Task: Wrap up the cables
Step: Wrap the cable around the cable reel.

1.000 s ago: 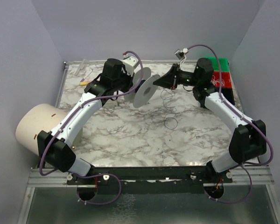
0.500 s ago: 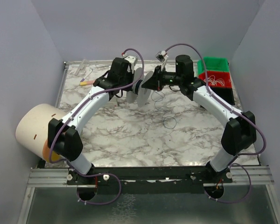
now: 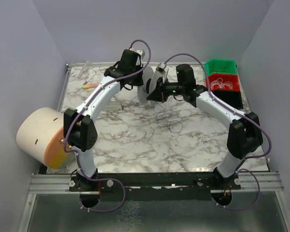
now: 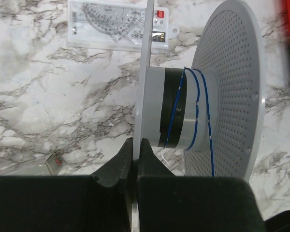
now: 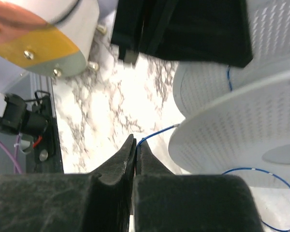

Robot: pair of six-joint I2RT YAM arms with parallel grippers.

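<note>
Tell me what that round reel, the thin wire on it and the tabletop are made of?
The reel looks like matte pale-grey plastic, its discs dotted with regular small holes; painted metal is possible. The wire seems a thin blue-coated strand. The tabletop shows white-and-grey marble veining, perhaps a printed surface rather than stone; I cannot tell.

Spool (image 4: 232, 72) turned, right claw (image 5: 135, 143) following close
</note>
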